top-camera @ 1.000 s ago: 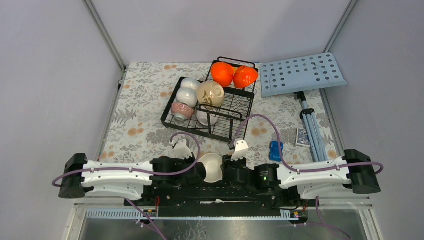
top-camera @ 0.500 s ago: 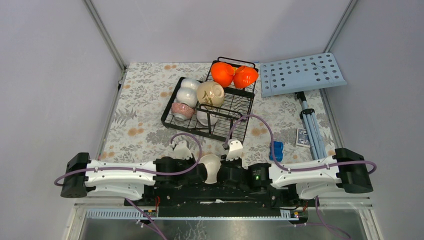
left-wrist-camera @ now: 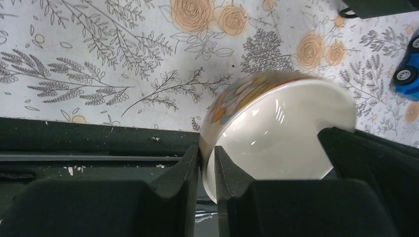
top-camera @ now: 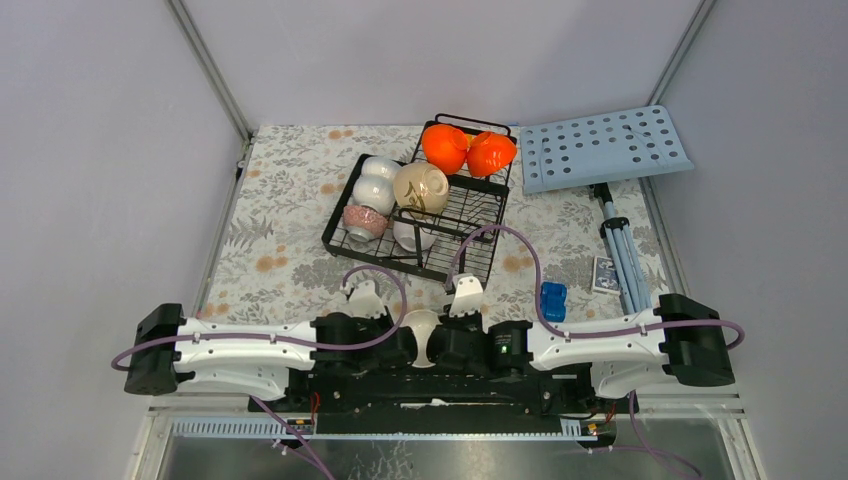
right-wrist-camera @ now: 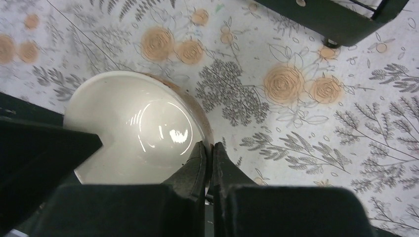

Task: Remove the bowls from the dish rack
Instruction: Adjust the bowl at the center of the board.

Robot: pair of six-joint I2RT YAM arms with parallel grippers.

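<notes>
Looking down from the top camera, I see both claws meeting on one white bowl (top-camera: pixel 420 326) at the bottom centre of the frame, just above the arm bases. It is upright, with its open mouth facing up.

On its wrist view, the right claw (right-wrist-camera: pixel 208 148) has its fingers pressed together on the rim, one inside the glossy white hollow and one outside. The left claw (left-wrist-camera: pixel 207 154) straddles the opposite wall of the bowl, a finger close on each side. Whether those fingers press on it I cannot tell. The bowl's outside shows an orange flower pattern there, and its edge is blurred.

The rack (top-camera: pixel 470 215) sits on the flowered counter (top-camera: pixel 290 200) in the upper middle of the top view, well apart from the claws. Two orange bowls (top-camera: pixel 445 147) lie in its raised far section. On the flat base are two white bowls (top-camera: pixel 378 180), a cream bowl (top-camera: pixel 422 187), a pink-speckled bowl (top-camera: pixel 364 221) and one more white one near the front.

A blue perforated board (top-camera: pixel 605 148) stands at the upper right on a tripod (top-camera: pixel 622 250). A blue toy car (top-camera: pixel 552 298) lies near the right arm.
</notes>
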